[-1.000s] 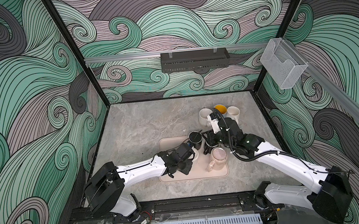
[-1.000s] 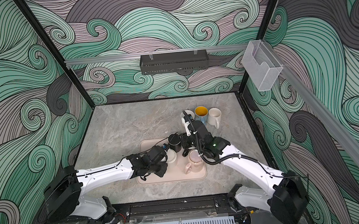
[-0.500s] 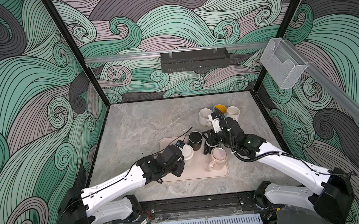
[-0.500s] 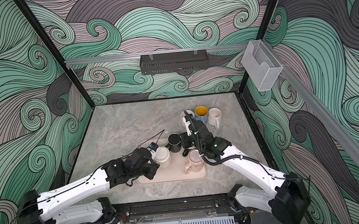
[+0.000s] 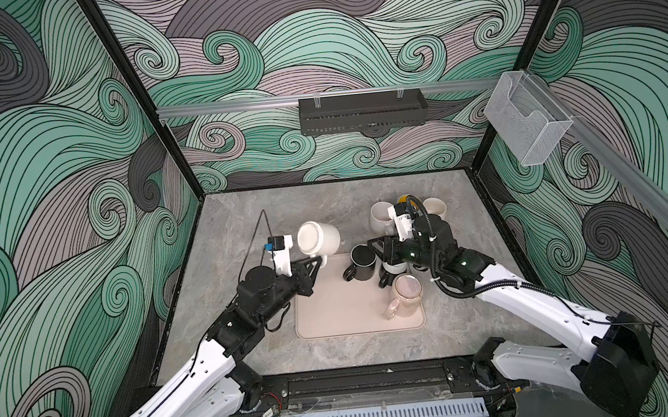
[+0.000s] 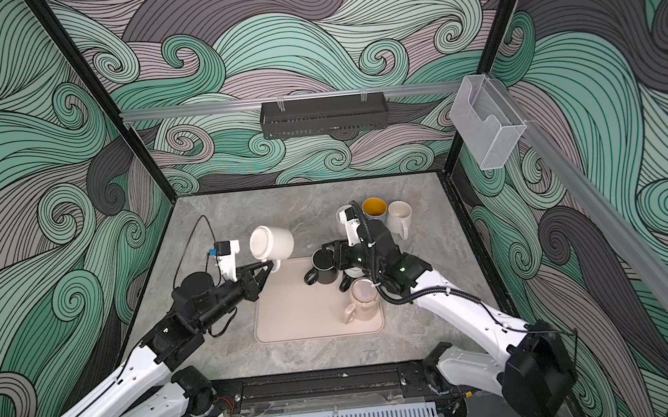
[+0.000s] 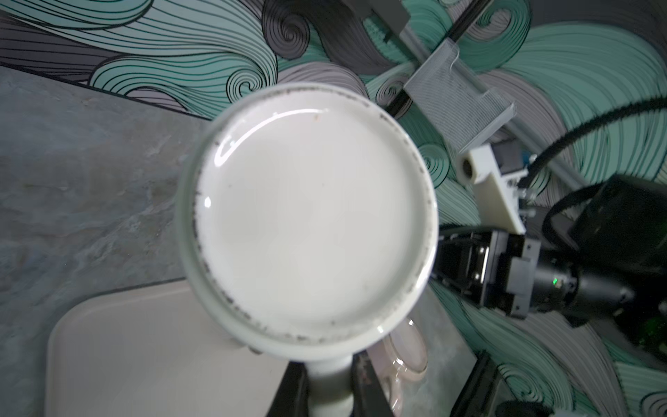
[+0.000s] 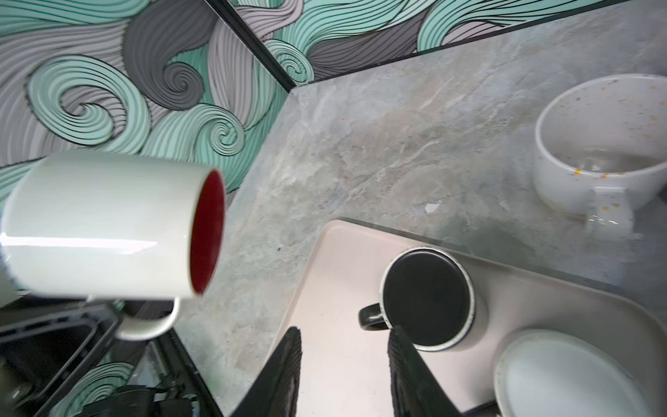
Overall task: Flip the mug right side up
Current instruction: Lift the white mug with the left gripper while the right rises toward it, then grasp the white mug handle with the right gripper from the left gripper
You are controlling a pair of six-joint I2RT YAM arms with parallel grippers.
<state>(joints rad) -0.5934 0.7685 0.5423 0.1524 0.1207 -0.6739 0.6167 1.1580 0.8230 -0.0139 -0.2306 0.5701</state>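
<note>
Above the tray's [image 5: 346, 312] far left corner, the mug [image 5: 320, 238] hangs sideways, clear of it: partly turned, not yet upright or set down. The left gripper [image 5: 314, 261] clamps its handle. The right gripper's [image 8: 344, 330] jaws stand apart, empty, beside a black mug [image 8: 426, 299].

I'm holding the left gripper [image 5: 316, 260] clamped shut, arm stretched forward; the right gripper [image 8: 346, 364] is hovering high, jaws parted.
</note>
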